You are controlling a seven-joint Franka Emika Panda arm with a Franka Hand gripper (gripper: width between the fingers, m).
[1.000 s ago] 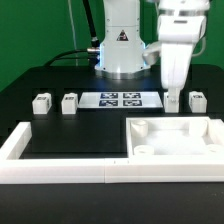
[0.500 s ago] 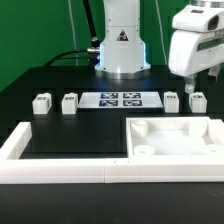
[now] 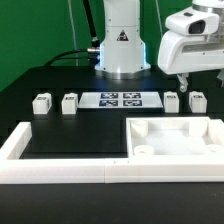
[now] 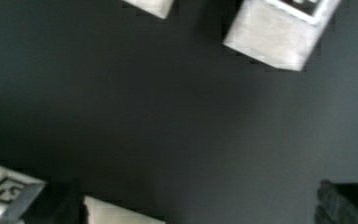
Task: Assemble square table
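You cannot tell from either view whether the fingers (image 3: 183, 82) are spread or pressed together. Your gripper (image 3: 184, 86) hangs at far right, above and apart from the right pair of leg blocks (image 3: 171, 100). The marker board (image 3: 120, 99) lies left of them, and the left pair of leg blocks (image 3: 69, 101) beyond it. The square table top (image 3: 176, 128) sits near right, just beside the border rail (image 3: 60, 168).
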